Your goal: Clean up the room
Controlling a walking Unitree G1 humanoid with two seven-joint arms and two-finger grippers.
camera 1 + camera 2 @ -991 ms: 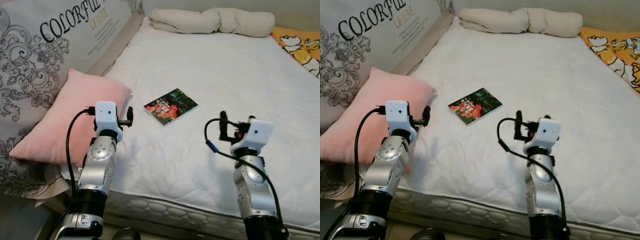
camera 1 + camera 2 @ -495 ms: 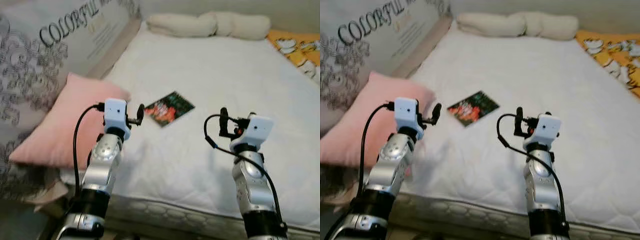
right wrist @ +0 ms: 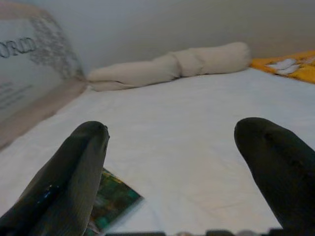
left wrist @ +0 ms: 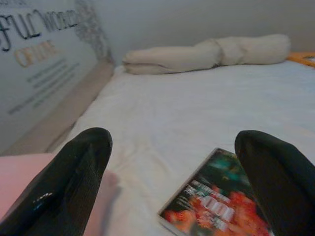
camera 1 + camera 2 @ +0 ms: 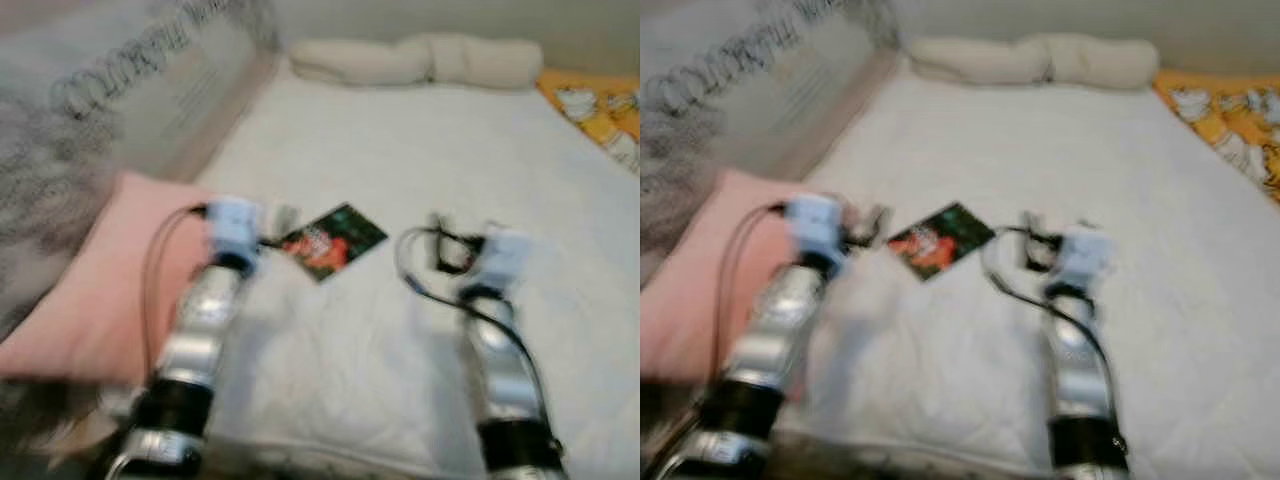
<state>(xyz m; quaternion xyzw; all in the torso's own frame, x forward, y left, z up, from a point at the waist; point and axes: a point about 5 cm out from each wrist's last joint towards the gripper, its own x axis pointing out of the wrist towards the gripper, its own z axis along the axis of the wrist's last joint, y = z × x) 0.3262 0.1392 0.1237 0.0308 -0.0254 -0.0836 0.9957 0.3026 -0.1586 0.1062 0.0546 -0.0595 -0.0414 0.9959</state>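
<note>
A book (image 5: 332,239) with a dark, colourful cover lay flat on the white bed (image 5: 420,150). A pink pillow (image 5: 95,270) sat at the bed's left edge, and a rolled blanket (image 5: 420,60) at its far end. The left gripper (image 4: 174,191) hovered just short of the book with its fingers spread wide. The right gripper (image 3: 177,182), equally wide, hung beside the book. Coming in too flat could push the book away instead of catching it. Compared with a second ago, the left gripper had closed in on the book, and the head views had blurred.
</note>
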